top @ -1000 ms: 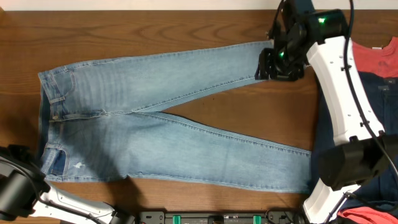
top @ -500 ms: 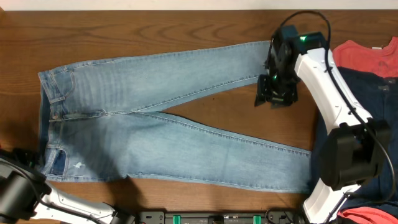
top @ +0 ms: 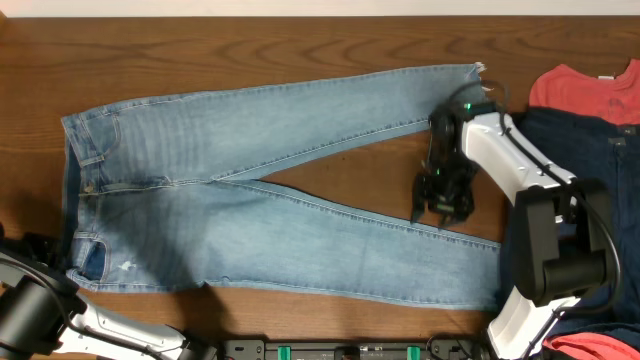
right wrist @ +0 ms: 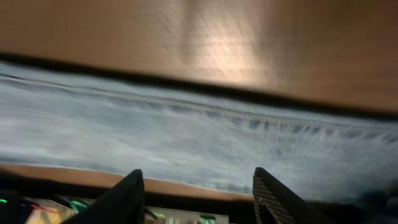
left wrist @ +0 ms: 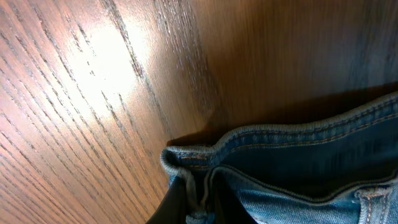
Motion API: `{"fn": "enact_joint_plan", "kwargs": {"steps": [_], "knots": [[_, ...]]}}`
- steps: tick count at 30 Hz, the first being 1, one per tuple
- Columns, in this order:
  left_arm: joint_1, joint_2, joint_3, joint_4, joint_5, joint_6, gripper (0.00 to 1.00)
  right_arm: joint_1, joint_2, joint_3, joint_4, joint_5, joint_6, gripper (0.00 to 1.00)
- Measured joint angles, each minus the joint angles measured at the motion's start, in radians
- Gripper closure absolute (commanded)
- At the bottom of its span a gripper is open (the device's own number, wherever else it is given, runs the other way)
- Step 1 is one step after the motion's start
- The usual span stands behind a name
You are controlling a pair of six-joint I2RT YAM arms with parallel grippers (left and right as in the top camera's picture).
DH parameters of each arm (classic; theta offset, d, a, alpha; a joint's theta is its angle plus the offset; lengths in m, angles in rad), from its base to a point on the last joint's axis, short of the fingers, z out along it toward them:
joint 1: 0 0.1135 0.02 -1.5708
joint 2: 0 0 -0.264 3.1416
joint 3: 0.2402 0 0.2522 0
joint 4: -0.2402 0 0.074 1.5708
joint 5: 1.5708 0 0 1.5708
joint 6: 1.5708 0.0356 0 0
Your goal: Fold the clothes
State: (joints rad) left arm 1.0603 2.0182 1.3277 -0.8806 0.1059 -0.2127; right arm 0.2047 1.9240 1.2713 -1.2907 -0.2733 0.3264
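The light blue jeans [top: 250, 190] lie flat on the wooden table, waistband at the left, legs spread toward the right in a V. The upper leg's frayed hem [top: 470, 75] lies free at the back right. My right gripper [top: 443, 205] is open and empty, hovering over the bare wood between the legs, just above the lower leg [right wrist: 186, 137]. My left gripper [left wrist: 199, 205] is shut on the waistband corner [left wrist: 186, 155] at the front left; in the overhead view it is at the left edge [top: 30, 255].
A pile of other clothes lies at the right edge: a red shirt [top: 590, 90] and dark blue garments [top: 590, 200]. A black strip with green parts [top: 340, 350] runs along the front edge.
My right gripper left the upper leg's hem and moved toward the front, now over the gap above the lower leg. The hem lies uncovered. The left arm has barely moved.
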Motion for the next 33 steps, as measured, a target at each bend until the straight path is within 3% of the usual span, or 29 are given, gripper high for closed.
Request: {"fn": "enact_joint_plan", "kwargs": {"steps": [6, 10, 12, 23, 26, 33], "knots": [[0.000, -0.001, -0.002, 0.002, 0.003, 0.000, 0.94, -0.004, 0.000, -0.139, 0.166, -0.012, 0.023, 0.52], [0.001, -0.001, -0.002, 0.002, 0.007, 0.000, 0.94, -0.006, -0.015, -0.198, 0.237, -0.026, 0.040, 0.87], [0.004, -0.001, -0.002, 0.002, 0.013, 0.000, 0.94, -0.007, -0.037, -0.232, 0.281, -0.031, 0.064, 0.99], [0.017, -0.004, -0.006, 0.010, 0.045, 0.000, 0.95, -0.007, -0.090, -0.305, 0.736, -0.150, 0.222, 0.96], [0.021, -0.004, -0.008, 0.013, 0.056, 0.000, 0.94, -0.023, -0.069, -0.270, 0.726, -0.155, 0.215, 0.85], [0.025, -0.005, -0.009, 0.021, 0.079, 0.000, 0.94, -0.099, -0.063, -0.169, 0.483, -0.087, 0.113, 0.76]]}}
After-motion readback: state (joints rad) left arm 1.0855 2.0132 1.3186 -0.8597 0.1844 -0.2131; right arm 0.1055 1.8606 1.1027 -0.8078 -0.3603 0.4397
